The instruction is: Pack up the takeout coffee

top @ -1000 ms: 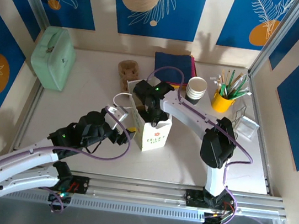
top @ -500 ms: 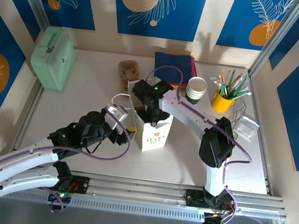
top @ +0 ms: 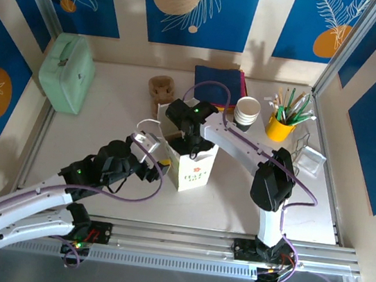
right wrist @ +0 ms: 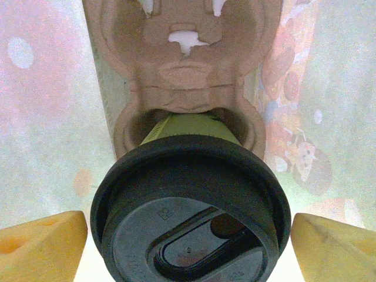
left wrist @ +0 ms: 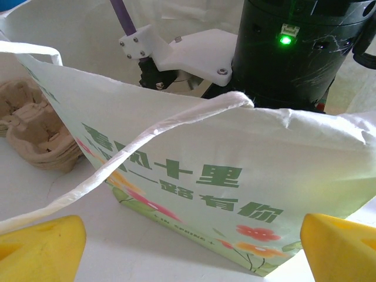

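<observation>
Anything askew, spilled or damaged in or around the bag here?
Nothing stands out. The takeout coffee sits upright in a well of the pulp carrier inside the paper bag, its black lid seated, with no spill visible. The bag stands upright on the table, and one handle droops down its side.

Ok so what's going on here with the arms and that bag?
The right gripper is down inside the paper bag, its fingers spread either side of the takeout coffee, which sits in a cardboard carrier. The left gripper is open, facing the bag's printed side.
</observation>
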You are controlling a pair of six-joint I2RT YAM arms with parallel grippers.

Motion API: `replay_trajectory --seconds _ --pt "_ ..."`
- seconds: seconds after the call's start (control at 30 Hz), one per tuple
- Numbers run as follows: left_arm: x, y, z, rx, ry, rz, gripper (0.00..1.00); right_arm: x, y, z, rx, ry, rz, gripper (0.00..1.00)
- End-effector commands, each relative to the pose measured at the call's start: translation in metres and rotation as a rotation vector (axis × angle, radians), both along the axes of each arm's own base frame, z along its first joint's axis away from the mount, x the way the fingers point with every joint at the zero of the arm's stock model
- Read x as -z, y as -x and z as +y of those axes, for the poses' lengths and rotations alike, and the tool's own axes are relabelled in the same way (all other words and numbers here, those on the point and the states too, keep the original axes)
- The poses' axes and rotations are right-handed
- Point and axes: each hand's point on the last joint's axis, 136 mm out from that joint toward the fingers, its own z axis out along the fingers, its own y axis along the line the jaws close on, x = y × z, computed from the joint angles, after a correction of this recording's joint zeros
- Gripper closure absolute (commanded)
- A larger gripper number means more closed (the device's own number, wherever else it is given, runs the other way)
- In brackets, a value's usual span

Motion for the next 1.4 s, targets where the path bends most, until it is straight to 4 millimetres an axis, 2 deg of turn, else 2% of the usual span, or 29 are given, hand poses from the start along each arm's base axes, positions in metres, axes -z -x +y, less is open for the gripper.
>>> replay_trajectory --seconds 0.0,0.97,1.37 --pt "-0.004 0.001 0.002 -0.009 0.001 -0.009 0.06 -0.021 0.004 0.002 -0.01 -0.04 -0.017 0.09" --pt "0.001 0.0 0.004 -0.025 -0.007 0.004 0.05 -0.056 -0.001 0.012 -0.032 -0.087 -0.06 0.11" --pt "0.0 -0.001 0.002 -0.025 -0.001 0.001 0.05 -0.063 -0.003 0.015 -0.04 -0.087 -0.071 0.15"
